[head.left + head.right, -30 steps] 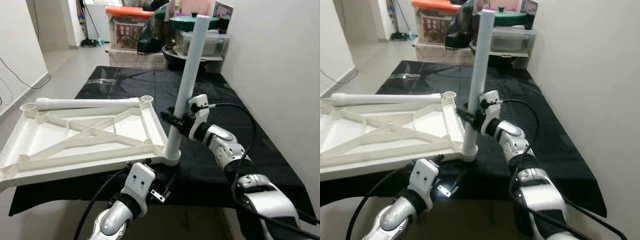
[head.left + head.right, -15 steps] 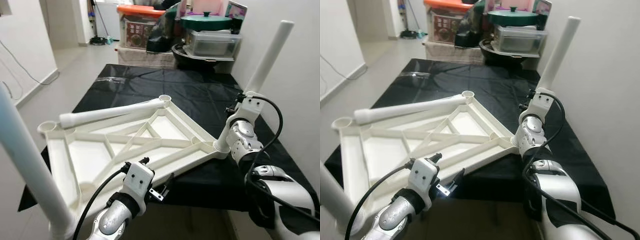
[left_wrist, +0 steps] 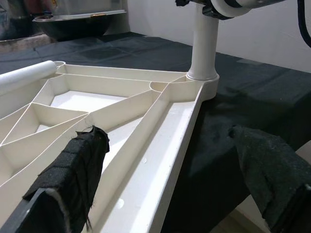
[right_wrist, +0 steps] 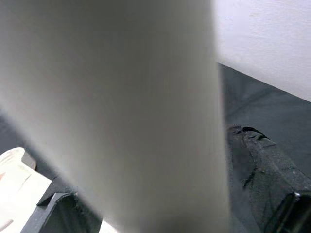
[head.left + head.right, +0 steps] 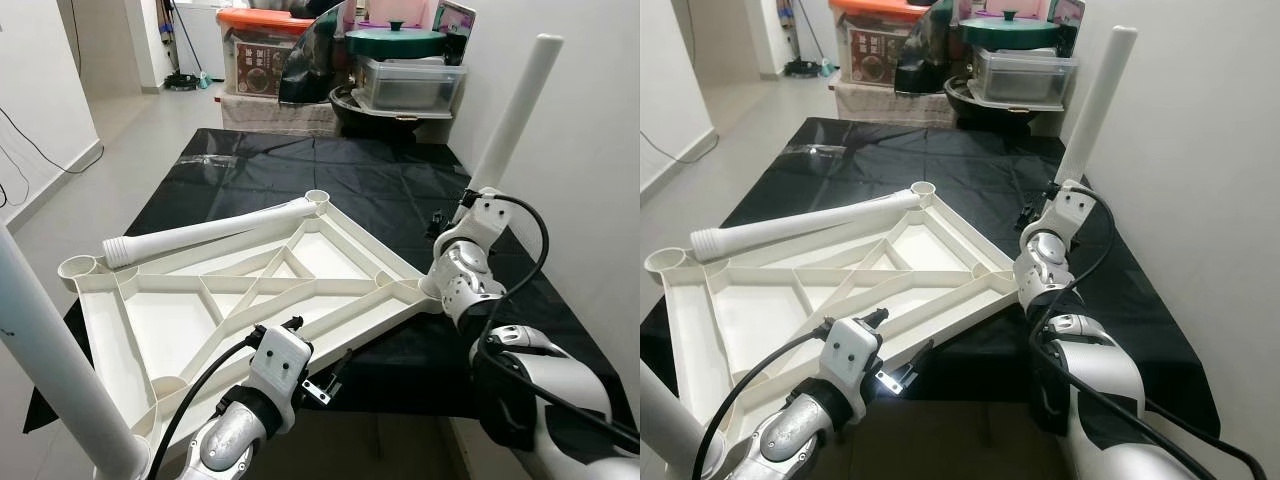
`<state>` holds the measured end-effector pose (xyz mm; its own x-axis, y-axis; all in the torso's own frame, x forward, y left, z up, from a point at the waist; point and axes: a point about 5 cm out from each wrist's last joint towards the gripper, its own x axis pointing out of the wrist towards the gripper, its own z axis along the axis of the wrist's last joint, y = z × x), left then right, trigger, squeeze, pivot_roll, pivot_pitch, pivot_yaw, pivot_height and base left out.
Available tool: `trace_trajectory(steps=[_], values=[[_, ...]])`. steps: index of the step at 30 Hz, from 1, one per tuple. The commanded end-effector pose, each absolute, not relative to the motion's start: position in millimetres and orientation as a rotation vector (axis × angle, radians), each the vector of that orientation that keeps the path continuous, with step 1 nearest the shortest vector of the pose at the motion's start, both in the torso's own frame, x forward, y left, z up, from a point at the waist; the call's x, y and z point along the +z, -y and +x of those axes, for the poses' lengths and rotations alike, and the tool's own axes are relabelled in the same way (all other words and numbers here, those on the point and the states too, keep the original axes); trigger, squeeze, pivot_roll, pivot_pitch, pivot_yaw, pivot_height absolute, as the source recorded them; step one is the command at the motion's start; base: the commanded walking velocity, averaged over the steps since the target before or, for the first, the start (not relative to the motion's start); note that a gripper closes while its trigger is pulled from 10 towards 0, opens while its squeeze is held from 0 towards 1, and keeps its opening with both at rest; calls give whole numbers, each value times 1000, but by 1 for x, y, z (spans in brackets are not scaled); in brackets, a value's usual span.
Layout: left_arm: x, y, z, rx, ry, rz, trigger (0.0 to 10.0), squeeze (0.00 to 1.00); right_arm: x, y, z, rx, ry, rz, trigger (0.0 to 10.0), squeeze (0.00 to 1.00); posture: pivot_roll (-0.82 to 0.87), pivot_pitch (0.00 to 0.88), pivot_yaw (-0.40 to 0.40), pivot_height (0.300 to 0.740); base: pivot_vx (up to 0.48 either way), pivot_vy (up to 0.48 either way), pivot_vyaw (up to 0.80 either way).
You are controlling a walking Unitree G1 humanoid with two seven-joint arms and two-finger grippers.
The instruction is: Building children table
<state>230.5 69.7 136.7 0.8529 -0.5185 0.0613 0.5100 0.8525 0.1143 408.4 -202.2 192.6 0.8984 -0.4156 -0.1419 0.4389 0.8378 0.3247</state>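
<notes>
The white plastic tabletop (image 5: 330, 310) lies upside down on the black-covered table (image 5: 300, 160). An upright white leg (image 5: 512, 115) stands in its right corner socket, and my right gripper (image 5: 455, 212) is open around that leg low down; in the right wrist view the leg (image 4: 121, 107) sits between the fingers (image 4: 265, 170). A second fitted leg (image 5: 45, 350) rises at the near left corner. A loose leg (image 5: 200, 232) rests along the tabletop's far edge. My left gripper (image 3: 170, 194) is open, its fingers (image 3: 73, 184) straddling the tabletop's near rim (image 3: 160, 160).
Storage boxes with an orange lid (image 5: 260, 50), a clear tub (image 5: 410, 85) and a green-lidded pot (image 5: 395, 42) crowd the table's far end. A white wall (image 5: 590, 150) runs close along the right side. Open floor (image 5: 120, 130) lies to the left.
The tabletop has swung round with the upright leg between my right gripper's fingers, its leg corner now further right. The near left leg has come into view. The camera has also shifted.
</notes>
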Motion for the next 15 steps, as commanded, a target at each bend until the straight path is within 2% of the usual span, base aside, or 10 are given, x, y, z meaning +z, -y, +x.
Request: trace_trajectory(steps=[1, 9, 15], values=[[133, -69, 230, -542, 73, 98, 10000, 0, 195, 201, 409, -464, -58, 359, 10000, 0, 85, 0, -88, 740, 0, 0, 0], [133, -69, 230, -543, 70, 97, 10000, 0, 184, 204, 406, -441, -83, 347, 10000, 0, 86, 0, -88, 740, 0, 0, 0], [133, -69, 230, -545, 67, 93, 10000, 0, 163, 194, 402, -320, -162, 399, 10000, 0, 72, 0, -76, 740, 0, 0, 0]])
